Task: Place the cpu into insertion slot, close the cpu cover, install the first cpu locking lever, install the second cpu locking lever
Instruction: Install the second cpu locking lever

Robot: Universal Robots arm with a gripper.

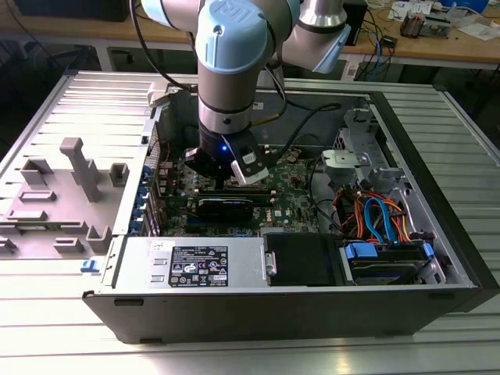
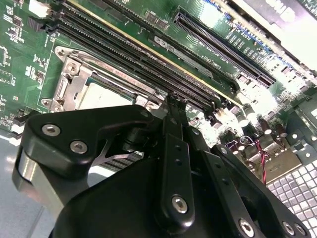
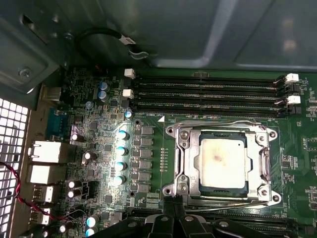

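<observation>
The cpu (image 3: pixel 222 162), a dull silver square, lies flat in the insertion slot (image 3: pixel 223 190). The silver cpu cover (image 3: pixel 190 163) lies down around it, its window framing the chip. A thin wire locking lever (image 3: pixel 223 124) runs along the socket's side towards the memory slots, and another lever (image 3: pixel 233 201) runs along the side nearest my gripper. My gripper (image 3: pixel 173 204) is at that nearer edge, its black fingers (image 2: pixel 171 106) drawn together just beside the cover (image 2: pixel 74 82) and cpu (image 2: pixel 101 96). In the exterior view the gripper (image 1: pixel 238 173) hangs low over the green board.
Long black memory slots (image 3: pixel 208 94) lie beside the socket. Capacitors (image 3: pixel 121 148) and rear ports (image 3: pixel 44 151) stand on its other side. The case holds a power supply (image 1: pixel 195 266) and a drive cage with cables (image 1: pixel 375 219). Grey fixtures (image 1: pixel 78 168) stand on the table.
</observation>
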